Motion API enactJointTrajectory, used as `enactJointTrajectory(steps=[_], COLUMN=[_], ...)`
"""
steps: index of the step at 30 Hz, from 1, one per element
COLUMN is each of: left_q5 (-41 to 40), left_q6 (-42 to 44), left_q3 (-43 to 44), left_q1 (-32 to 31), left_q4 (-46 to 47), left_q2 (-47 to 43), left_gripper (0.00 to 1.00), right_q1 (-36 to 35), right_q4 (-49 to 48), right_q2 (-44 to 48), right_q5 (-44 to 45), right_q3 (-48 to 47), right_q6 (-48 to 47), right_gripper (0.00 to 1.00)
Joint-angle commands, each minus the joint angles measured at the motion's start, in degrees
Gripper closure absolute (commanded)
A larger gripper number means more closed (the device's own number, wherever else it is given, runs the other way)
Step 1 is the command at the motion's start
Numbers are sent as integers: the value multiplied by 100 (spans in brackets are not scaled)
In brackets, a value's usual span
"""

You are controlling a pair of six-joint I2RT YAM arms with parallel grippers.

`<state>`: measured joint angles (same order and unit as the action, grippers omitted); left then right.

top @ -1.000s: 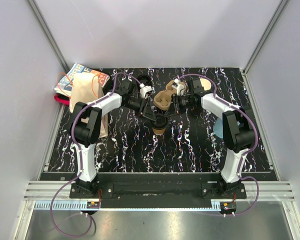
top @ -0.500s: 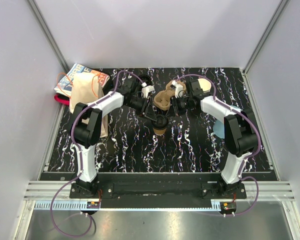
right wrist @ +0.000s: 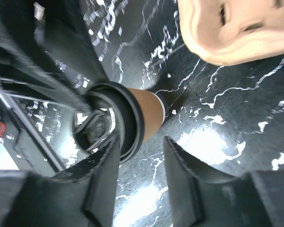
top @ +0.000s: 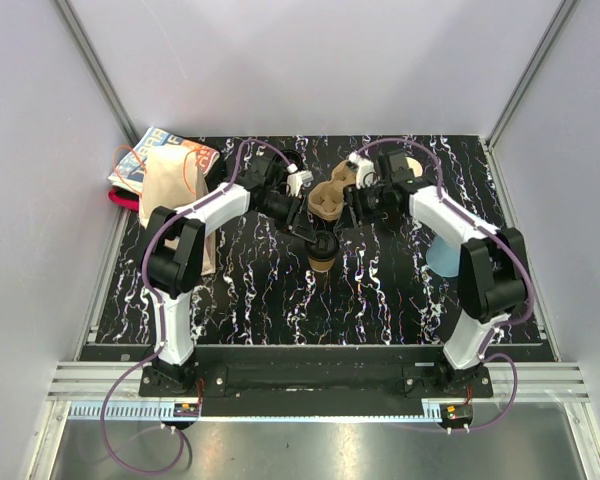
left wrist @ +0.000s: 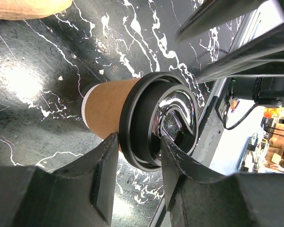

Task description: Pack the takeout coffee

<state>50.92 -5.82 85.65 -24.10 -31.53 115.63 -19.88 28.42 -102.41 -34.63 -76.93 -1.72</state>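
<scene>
At mid-worktop: the takeout coffee [top: 322, 252] stands upright on the black marbled worktop [top: 380, 300] with its lid [left wrist: 156, 109] on. It is just in front of the pulp cup carrier [top: 328, 200] and not yet in it.
Left side: the left pincer [left wrist: 138, 142] is partly spread, with a finger on either side of the lid's edge. From the wrist view I cannot tell whether the pads already bear on the cup or only frame it.
Right side: the right pincer [right wrist: 141, 141] stands apart with bare worktop showing in the gap. It holds nothing, and the cup sits just beyond its tips and off to one side.
Step in hand, as I judge it: getting a sound hold on the cup with the left arm for the lift into the carrier.
Doing it well: I would drop the fingers onto the kraft wall below the lid, since a pinch on the rim could pop the lid off. I would squeeze lightly, keep the cup vertical, and keep the right arm clear of the lift path or steadying the carrier.
Changed from a second ago: the cup has shifted slightly to the right. The right elbow has swung outward, uncovering more of the light blue cup [top: 440, 258], and the left wrist has edged towards the carrier.
</scene>
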Motion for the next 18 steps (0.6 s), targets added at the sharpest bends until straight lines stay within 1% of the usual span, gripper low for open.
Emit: enactJointTrajectory(steps=[1, 3, 10, 18], left_q5=[-1145, -1145, -1163, -1180], left_q6=[460, 459, 451, 416], left_q3=[-118, -110, -101, -74], left_q1=[-104, -113, -113, -113], left_q4=[-213, -213, -213, -205], left_q2=[302, 284, 267, 267], left_gripper=[63, 63, 63, 63], right_q1=[195, 204, 204, 90], right_q4=[137, 181, 198, -91], right_q2=[643, 713, 749, 731], right_q5=[-324, -438, -896, -1221], right_q3=[-385, -332, 239, 872], right_q6=[31, 22, 75, 145], right_gripper=[50, 48, 48, 48])
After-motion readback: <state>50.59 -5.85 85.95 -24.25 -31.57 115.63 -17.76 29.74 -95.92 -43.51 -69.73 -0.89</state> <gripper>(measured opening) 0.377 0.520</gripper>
